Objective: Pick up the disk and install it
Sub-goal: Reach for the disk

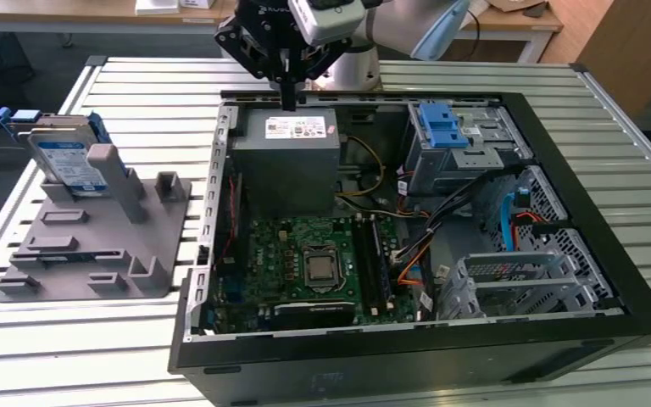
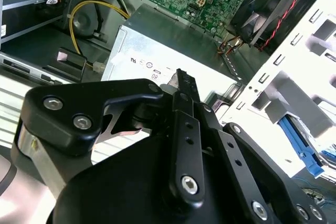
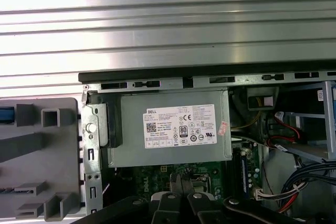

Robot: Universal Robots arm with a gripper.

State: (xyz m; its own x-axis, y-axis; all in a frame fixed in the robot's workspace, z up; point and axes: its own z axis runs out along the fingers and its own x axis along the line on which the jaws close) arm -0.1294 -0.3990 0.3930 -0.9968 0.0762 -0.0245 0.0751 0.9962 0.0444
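Observation:
The disk (image 1: 63, 157), silver with a white-and-blue label and a blue carrier, stands upright in a slot of the grey fixture (image 1: 99, 246) at the exterior view's left, outside the computer case. My gripper (image 1: 292, 103) hangs over the case's far edge, just above the grey power-supply box (image 1: 292, 161), well to the right of the disk. Its thin black fingers are pressed together with nothing between them. In the first wrist view my gripper (image 3: 181, 179) points over the motherboard next to the power-supply box (image 3: 173, 129), and a blue edge of the disk (image 3: 5, 114) shows in the fixture.
The open black computer case (image 1: 416, 343) lies on a slatted metal table (image 1: 88, 339). Inside are the motherboard (image 1: 303, 263), loose cables (image 1: 461, 212), a metal drive cage with a blue latch (image 1: 447, 127), and a lower metal cage (image 1: 518, 280).

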